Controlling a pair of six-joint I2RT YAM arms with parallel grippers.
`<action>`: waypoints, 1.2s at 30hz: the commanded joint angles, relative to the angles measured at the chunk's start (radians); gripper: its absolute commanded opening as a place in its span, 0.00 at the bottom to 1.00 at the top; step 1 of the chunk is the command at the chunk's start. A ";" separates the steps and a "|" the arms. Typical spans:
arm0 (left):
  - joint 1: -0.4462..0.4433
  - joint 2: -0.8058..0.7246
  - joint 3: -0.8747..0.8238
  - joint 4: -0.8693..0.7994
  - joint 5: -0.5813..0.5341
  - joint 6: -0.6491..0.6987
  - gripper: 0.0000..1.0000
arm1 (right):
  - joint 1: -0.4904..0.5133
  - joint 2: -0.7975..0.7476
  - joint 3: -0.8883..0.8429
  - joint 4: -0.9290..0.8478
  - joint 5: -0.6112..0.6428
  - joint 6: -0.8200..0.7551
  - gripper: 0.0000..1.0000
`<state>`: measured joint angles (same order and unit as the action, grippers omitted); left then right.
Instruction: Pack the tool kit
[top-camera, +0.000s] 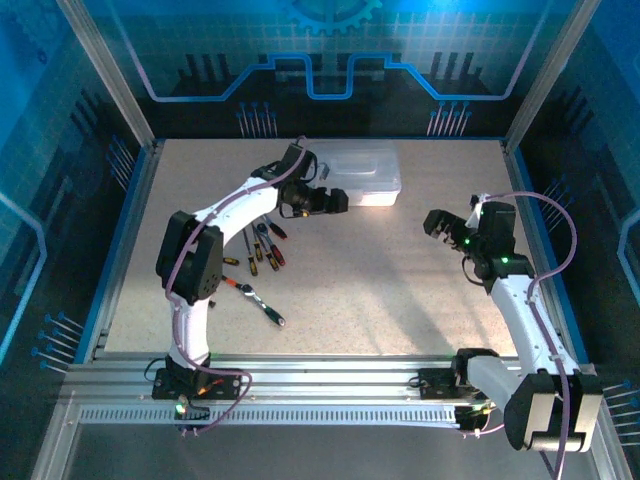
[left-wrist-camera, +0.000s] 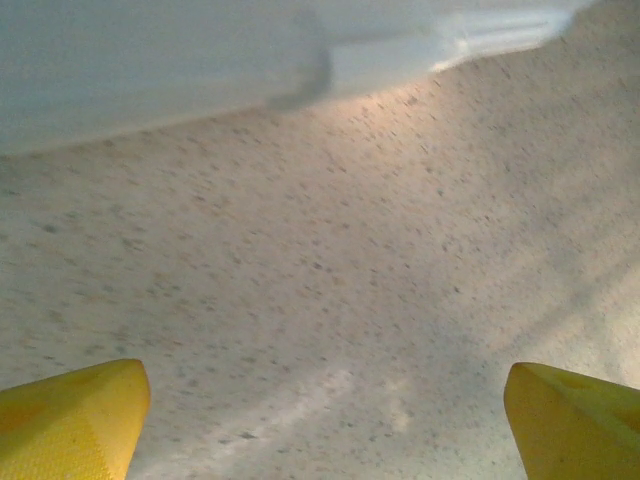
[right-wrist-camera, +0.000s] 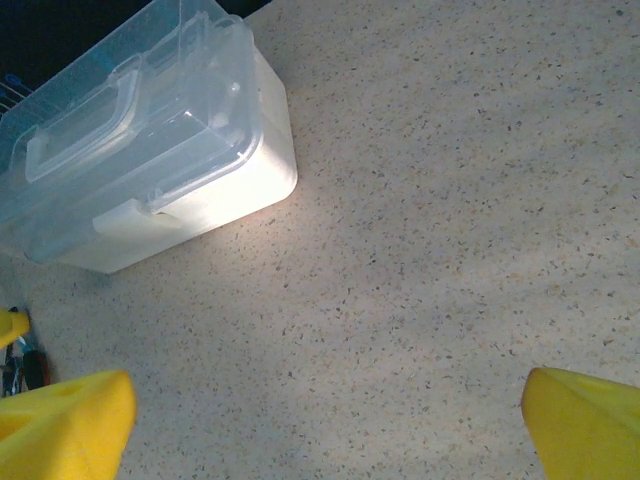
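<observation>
- The case (top-camera: 358, 176) sits shut, with its lid down and its latch (right-wrist-camera: 120, 214) on the side facing us. We cannot tell through the cloudy plastic whether anything lies inside.
- The screwdrivers (top-camera: 262, 243) and the wrench (top-camera: 265, 302) lie loose on the table (top-camera: 400, 290). They are nearer us than the case, off its left end and well apart from it.
- Our left gripper (left-wrist-camera: 320, 420) hangs just beside the case's front left corner, with its fingers spread wide and only bare table between them.
- Our right gripper (right-wrist-camera: 325, 420) hovers off the case's right end, clear of it, likewise spread and empty.
- We judge that the lid must come up before any tool goes in.
- To do it well, we bring the left fingers squarely to the latch rather than the slick wall, and lift gently so the light case does not slide.
- We can set the right gripper against the case's right end to steady it.
- We keep the lid's swing clear of both arms.
</observation>
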<state>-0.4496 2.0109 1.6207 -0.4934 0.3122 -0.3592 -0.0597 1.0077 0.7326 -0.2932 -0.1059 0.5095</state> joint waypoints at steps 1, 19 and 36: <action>-0.052 -0.057 -0.026 0.034 0.046 -0.019 0.92 | -0.020 0.014 -0.008 0.023 0.005 0.020 0.99; 0.076 0.076 0.429 -0.194 -0.324 0.123 0.99 | -0.022 0.188 0.067 0.110 -0.064 0.044 0.98; 0.162 0.482 0.751 -0.056 -0.105 0.090 0.97 | 0.027 0.479 0.317 0.088 -0.076 0.035 0.87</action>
<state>-0.2829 2.4794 2.3684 -0.5743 0.1268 -0.2623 -0.0494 1.4582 1.0279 -0.1986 -0.1665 0.5507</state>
